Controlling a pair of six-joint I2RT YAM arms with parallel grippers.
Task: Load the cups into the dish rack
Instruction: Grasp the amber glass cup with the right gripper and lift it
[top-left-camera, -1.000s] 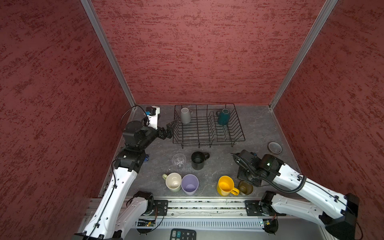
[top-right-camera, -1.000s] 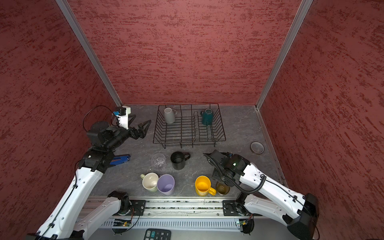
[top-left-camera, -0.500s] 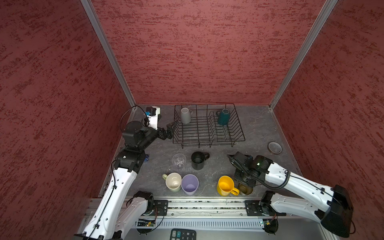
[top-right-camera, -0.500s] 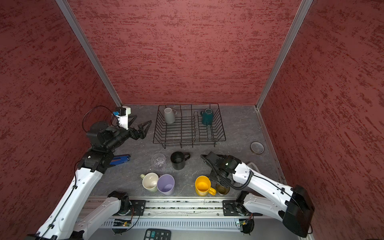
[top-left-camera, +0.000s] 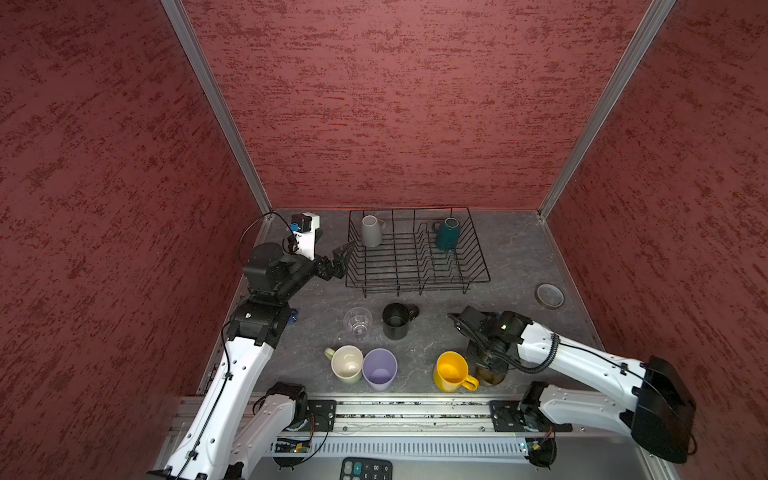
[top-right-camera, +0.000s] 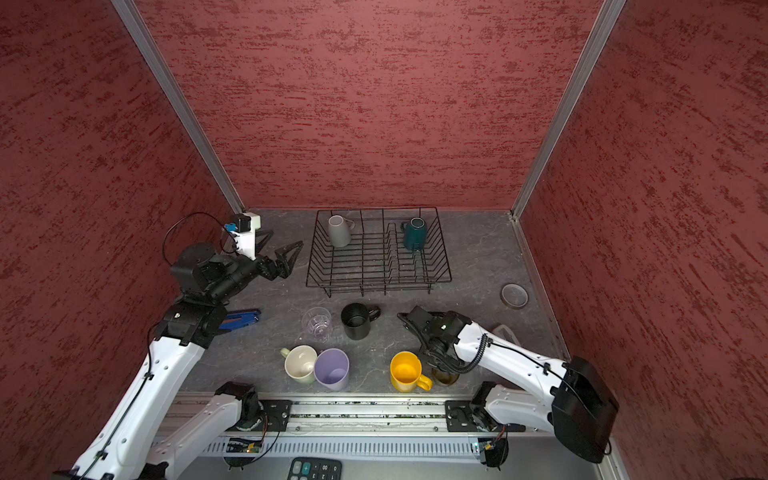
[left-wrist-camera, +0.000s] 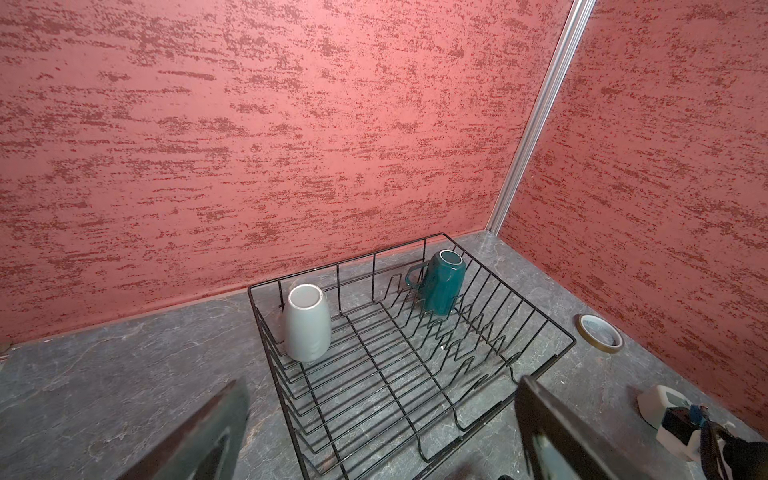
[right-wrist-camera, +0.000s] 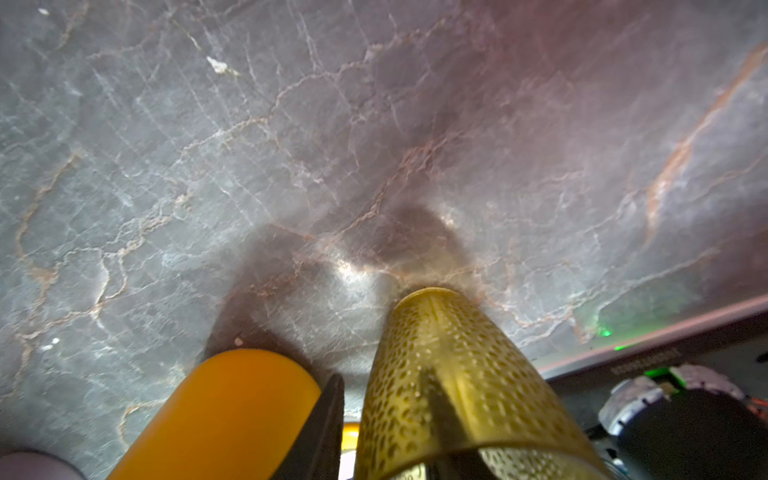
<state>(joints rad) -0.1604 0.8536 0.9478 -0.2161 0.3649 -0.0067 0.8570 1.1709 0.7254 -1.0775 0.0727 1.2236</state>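
Right fingers (right-wrist-camera: 328, 424) have dropped astride brown mug's wall.

High up front, angled down over whole grey marbled tabletop (top-left-camera: 519, 257) in both top views. From left wrist: near, facing black wire dish rack (left-wrist-camera: 395, 374). From right wrist: almost against speckled brown mug (right-wrist-camera: 457, 374).

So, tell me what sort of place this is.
Probably a robot test booth, not a real kitchen: two white arms on an aluminium rail, red panel walls boxing in a marbled tabletop, and a dish rack.
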